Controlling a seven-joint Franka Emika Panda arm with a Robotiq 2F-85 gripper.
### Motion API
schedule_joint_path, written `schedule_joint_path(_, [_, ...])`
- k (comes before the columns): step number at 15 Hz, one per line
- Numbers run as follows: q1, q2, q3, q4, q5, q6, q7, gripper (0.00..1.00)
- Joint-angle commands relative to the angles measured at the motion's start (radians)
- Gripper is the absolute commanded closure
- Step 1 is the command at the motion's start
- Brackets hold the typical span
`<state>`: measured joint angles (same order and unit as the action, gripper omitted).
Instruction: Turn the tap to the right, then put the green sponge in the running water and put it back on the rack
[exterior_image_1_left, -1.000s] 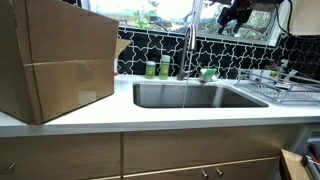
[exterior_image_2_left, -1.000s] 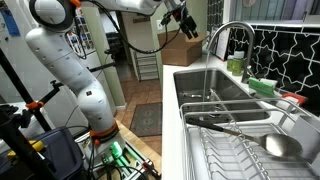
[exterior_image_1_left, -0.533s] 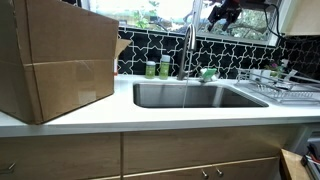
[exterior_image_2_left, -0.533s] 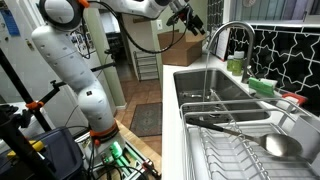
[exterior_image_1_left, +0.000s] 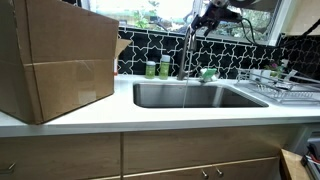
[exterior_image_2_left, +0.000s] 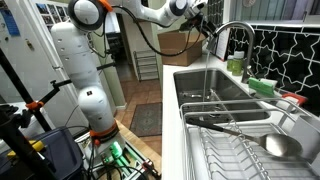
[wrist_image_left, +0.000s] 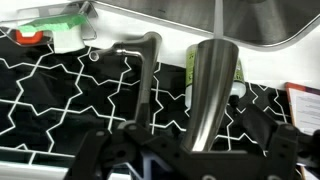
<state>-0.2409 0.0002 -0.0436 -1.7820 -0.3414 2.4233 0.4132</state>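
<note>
One thin stream of water (exterior_image_1_left: 184, 92) falls from the tall steel tap (exterior_image_1_left: 188, 50) straight into the sink (exterior_image_1_left: 160, 96), which is sunk into the middle of the bench (exterior_image_1_left: 150, 122). The arm reaches in high, and its tool (exterior_image_1_left: 205, 18) hangs right at the top of the tap's arch, above the sink; in an exterior view the tool (exterior_image_2_left: 205, 25) sits just beside the curve of the tap (exterior_image_2_left: 230, 25). From the wrist view the tool (wrist_image_left: 190, 160) looks spread, its dark fingers (wrist_image_left: 100, 150) far apart, and the tap's spout hangs between them, though I cannot tell whether they touch it. The green sponge (exterior_image_1_left: 208, 73) lies at the back edge of the bench, just beside the foot of the tap and apart from the water; it shows too in an exterior view (exterior_image_2_left: 262, 83) and in the wrist view (wrist_image_left: 60, 25). Two small green containers (exterior_image_1_left: 151, 68) stand upright along that back edge on the tap's other side. A big cardboard box (exterior_image_1_left: 55, 60) fills one end of the bench, and a wire dish rack (exterior_image_1_left: 285, 88) sits at the opposite end.
</note>
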Motion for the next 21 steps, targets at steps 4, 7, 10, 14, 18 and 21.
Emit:
schedule_joint_path(4, [0.063, 0.121, -0.059, 0.121, 0.028, 0.054, -0.011, 0.58])
schedule_joint_path(7, [0.080, 0.133, -0.073, 0.140, 0.024, 0.023, -0.012, 0.80])
schedule_joint_path(10, [0.089, 0.125, -0.085, 0.135, 0.013, -0.009, -0.002, 0.84])
schedule_joint_path(14, [0.096, 0.096, -0.093, 0.110, 0.014, -0.050, -0.020, 0.84])
schedule_joint_path(18, [0.087, 0.069, -0.103, 0.076, 0.007, -0.043, -0.057, 0.84])
schedule_joint_path(21, [0.081, 0.052, -0.108, 0.050, 0.009, -0.031, -0.101, 0.84])
